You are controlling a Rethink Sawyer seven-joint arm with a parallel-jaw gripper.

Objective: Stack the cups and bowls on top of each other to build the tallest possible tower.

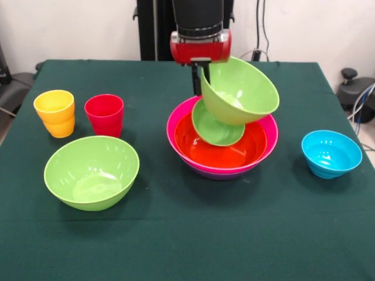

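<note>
I am holding a large lime bowl (240,91), tilted steeply, in the claw (199,79), which is pinching its far rim above the tower (222,143) mid-desk: pink bowl (176,126), orange bowl (225,153), and a small lime bowl (217,129) leaning inside. I am judging the risks: released tilted, it could slide off the leaning bowl, roll right toward the blue bowl (331,153), or jolt the stack.

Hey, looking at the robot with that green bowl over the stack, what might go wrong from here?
1. The large green bowl at the gripper is steeply tilted; released like this it may slide off rather than nest.
2. The small green bowl leans askew inside the orange bowl, an uneven seat.
3. A sliding bowl might reach the blue bowl.
</note>
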